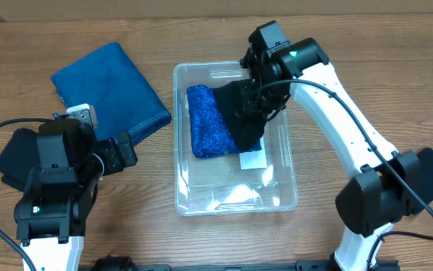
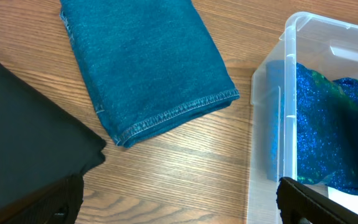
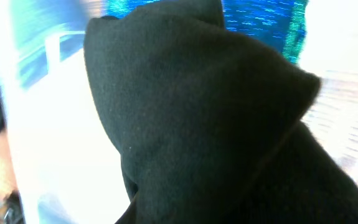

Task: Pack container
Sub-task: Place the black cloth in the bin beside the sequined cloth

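Overhead view shows the container sitting mid-table between the two arms, with a glittery blue cloth lying along its left side. The right gripper hangs over its far end, clamped on a black cloth that drapes onto the blue one. The left gripper is spread wide and holds nothing, near a folded teal cloth and a dark folded cloth.

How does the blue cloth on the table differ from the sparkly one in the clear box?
The denim-like cloth lies on the table, outside the container; the sparkly cloth lies inside it. The denim-like cloth is matt teal; the sparkly cloth glitters brighter blue, partly under a black cloth. Both are blue.
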### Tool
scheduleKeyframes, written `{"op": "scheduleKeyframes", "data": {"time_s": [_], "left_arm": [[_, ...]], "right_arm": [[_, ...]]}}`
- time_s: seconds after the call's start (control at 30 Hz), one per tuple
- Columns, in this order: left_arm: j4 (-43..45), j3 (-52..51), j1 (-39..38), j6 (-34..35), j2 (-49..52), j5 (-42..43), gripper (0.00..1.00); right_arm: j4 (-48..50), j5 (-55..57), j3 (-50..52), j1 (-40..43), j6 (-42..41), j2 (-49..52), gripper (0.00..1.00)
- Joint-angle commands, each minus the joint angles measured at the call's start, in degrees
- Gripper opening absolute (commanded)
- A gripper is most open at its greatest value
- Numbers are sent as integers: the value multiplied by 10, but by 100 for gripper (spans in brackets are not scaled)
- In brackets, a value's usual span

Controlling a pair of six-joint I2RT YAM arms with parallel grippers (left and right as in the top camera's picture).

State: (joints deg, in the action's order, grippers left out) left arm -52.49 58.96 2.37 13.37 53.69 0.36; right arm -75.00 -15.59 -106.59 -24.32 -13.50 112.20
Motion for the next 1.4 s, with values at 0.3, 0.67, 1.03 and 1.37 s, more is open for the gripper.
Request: {"op": "scheduleKeyframes", "data": {"time_s": [0.3, 0.67, 1.03, 1.37], "left_arm": [[0, 13, 2, -7, -1, 1, 100], [0, 13, 2, -7, -1, 1, 100], [0, 13, 2, -7, -1, 1, 100], [-8, 13, 2, -7, -1, 1, 100]], "right_arm": [[-34, 181, -4, 4, -108, 57, 45], [-40, 265, -49, -1, -40, -56, 56], [114, 189, 187, -1, -11, -54, 16], [181, 189, 243, -1, 20, -54, 24]]}}
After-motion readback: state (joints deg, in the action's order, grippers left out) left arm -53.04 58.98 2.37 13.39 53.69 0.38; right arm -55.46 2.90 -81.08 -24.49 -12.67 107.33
